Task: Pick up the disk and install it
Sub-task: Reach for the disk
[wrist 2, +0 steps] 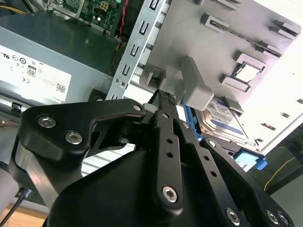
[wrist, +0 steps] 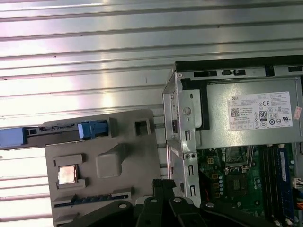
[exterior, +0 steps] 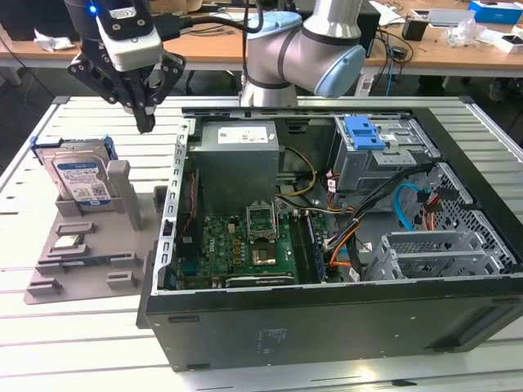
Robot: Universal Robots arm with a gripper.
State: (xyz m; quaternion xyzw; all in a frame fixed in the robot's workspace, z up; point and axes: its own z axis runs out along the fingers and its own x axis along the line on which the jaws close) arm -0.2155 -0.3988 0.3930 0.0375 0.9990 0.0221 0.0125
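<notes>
Gripper (exterior: 145, 121) fingers are pressed together with nothing between them. It hangs above the slatted table (exterior: 82, 343), between the grey holder (exterior: 78, 265) and the open computer case (exterior: 327, 314), close to the case's corner. The disk (exterior: 80, 180) stands upright in the holder's slot, to the exterior view's left of the gripper and apart from it. The drive cage with blue latch (exterior: 384, 163) sits inside the case. Judged: the disk is not grasped, so pick and install are both left.

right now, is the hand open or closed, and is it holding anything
Hand: closed, holding nothing, up clear of the disk, which stands in its grey holder.
</notes>
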